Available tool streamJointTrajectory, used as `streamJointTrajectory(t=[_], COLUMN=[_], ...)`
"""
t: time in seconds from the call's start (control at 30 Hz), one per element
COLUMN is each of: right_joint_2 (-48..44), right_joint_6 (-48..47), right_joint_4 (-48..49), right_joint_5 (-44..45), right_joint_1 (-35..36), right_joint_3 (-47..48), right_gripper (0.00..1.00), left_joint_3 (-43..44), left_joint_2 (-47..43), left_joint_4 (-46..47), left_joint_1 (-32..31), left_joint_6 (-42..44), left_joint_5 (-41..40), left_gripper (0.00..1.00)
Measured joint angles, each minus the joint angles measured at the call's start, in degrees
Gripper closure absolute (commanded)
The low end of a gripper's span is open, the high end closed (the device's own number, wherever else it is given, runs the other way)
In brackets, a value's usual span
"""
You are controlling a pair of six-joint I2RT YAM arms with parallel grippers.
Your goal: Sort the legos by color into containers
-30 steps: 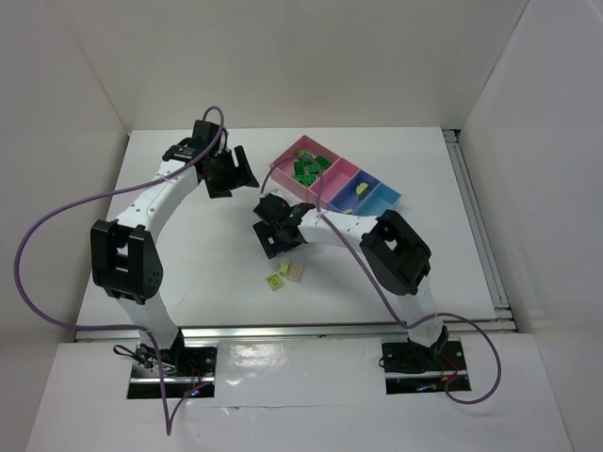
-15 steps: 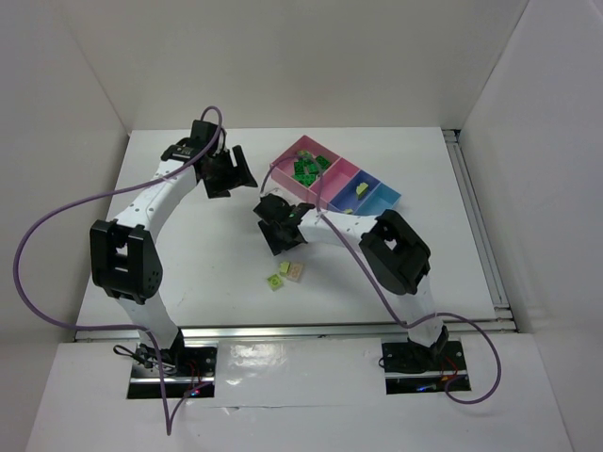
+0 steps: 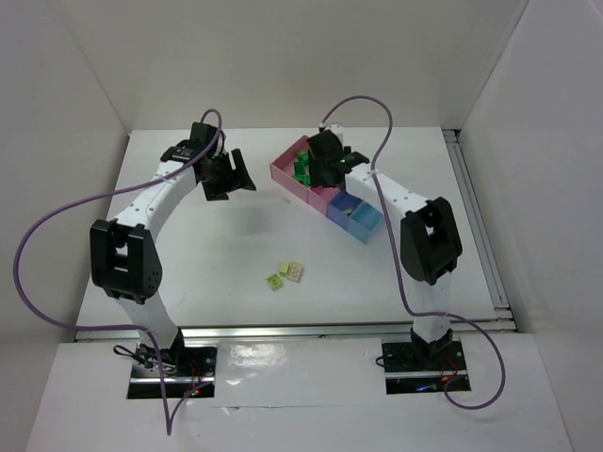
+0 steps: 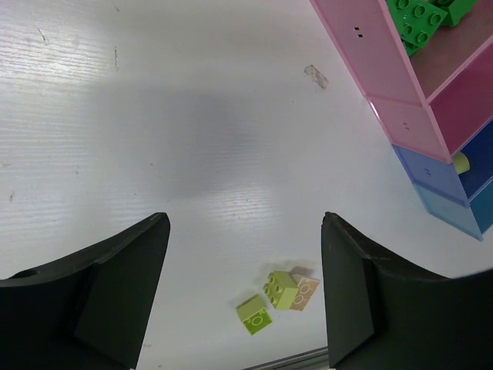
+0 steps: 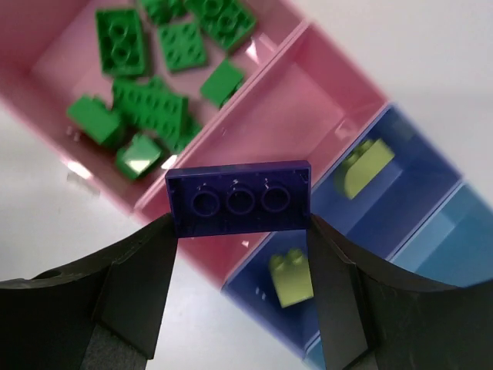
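My right gripper (image 5: 240, 222) is shut on a dark blue-purple lego (image 5: 240, 199), underside toward the camera, held above the containers (image 3: 294, 181). Below it lie the larger pink bin (image 5: 54, 58) with several dark green legos (image 5: 150, 104), the bare smaller pink bin (image 5: 304, 116), the violet-blue bin (image 5: 385, 200) with two yellow-green legos (image 5: 291, 279), and the light blue bin (image 5: 451, 231). My left gripper (image 4: 245, 231) hangs open and holds nothing, high over the table. Two yellow-green legos (image 4: 254, 314) and a beige one (image 4: 306, 289) lie on the table; the beige one (image 3: 297, 272) is in the top view too.
White walls enclose the table on three sides. A metal rail (image 3: 283, 330) runs along the near edge, close to the loose legos. The right arm (image 3: 396, 193) stretches over the far side of the bin row. A small scuff (image 4: 316, 75) marks the table beside the pink bin.
The right arm has swung from the table's middle up and back over the bins, its jaws now closed on the blue-purple brick. The bin row lies shifted nearer. The left arm stayed put.
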Motion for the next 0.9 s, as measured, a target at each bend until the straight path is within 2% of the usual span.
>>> streamJointTrajectory(t=[0.07,0.17,0.23,0.4,0.47,0.6,0.7,0.8,0.9], right_joint_2=[1.5,4.5,6.8,8.1,5.9,-2.1,-9.2,-15.6,-17.4], right_joint_6=[-0.3,-1.0,-1.5,-1.8,-1.7,-1.4,-1.2,-1.9,-2.8], right_joint_4=[0.0,-0.3,-0.7,-1.5,-0.9,-0.9,-0.4,0.4,0.5], right_joint_5=[0.4,0.4,0.2,0.2,0.4,0.3,-0.8,-4.6,-8.8], right_joint_1=[-1.9,-3.3,-3.6,-3.7,-3.5,-2.3,0.1,4.0,9.8], right_joint_3=[3.0,7.2,10.4,11.0,7.5,-2.7,-9.2,-14.0,-15.7], right_gripper=[0.46,0.19,0.14,0.15,0.17,0.3,0.3,0.2,0.14], left_joint_3=[0.0,0.0,0.0,0.0,0.0,0.0,0.0,0.0,0.0], left_joint_2=[0.0,0.0,0.0,0.0,0.0,0.0,0.0,0.0,0.0], left_joint_4=[0.0,0.0,0.0,0.0,0.0,0.0,0.0,0.0,0.0], left_joint_1=[0.1,0.4,0.5,0.6,0.6,0.6,0.6,0.7,0.9], left_joint_6=[0.3,0.3,0.3,0.3,0.3,0.3,0.3,0.3,0.3], left_joint_5=[0.0,0.0,0.0,0.0,0.0,0.0,0.0,0.0,0.0], left_gripper=[0.17,0.17,0.17,0.17,0.17,0.17,0.17,0.17,0.17])
